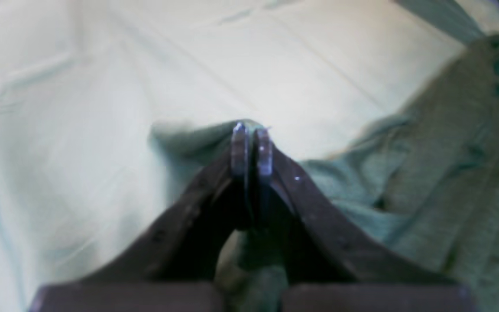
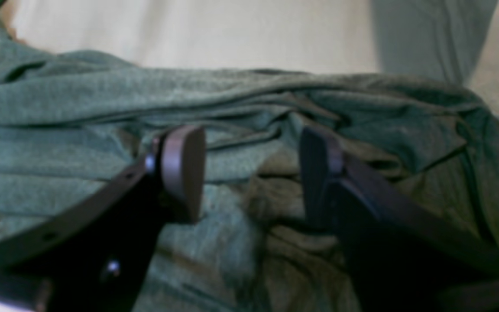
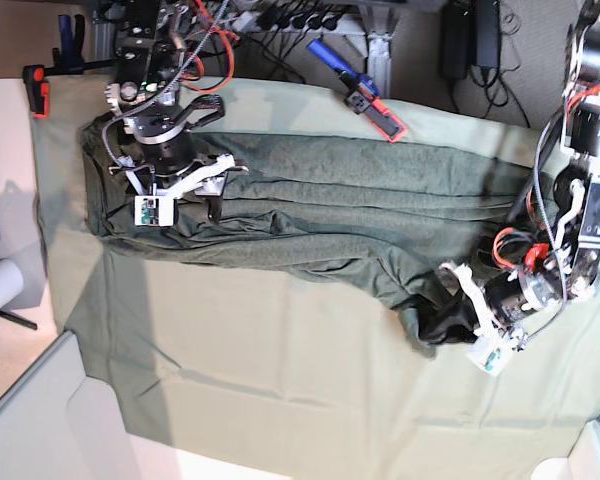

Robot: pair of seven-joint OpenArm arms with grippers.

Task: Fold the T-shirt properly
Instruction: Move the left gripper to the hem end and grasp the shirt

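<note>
The mint-green table cloth (image 3: pixel 280 400) covered the tabletop, with the T-shirt (image 3: pixel 320 210) stretched across it, rumpled. The left hand (image 1: pixel 251 145) was clenched on a T-shirt edge; the right hand (image 2: pixel 249 173) hovered released over the fabric.

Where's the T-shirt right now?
In the base view the T-shirt lies stretched across the tablecloth, between the open right gripper and the shut left gripper.

Ahead of the left gripper (image 1: pixel 251 145), bare pale mint-green table cloth (image 1: pixel 102 130) lay open. Wrinkled folds of the dark olive-green knit T-shirt (image 2: pixel 80 130) filled the space under and between the right gripper's (image 2: pixel 249 173) spread jaws.
</note>
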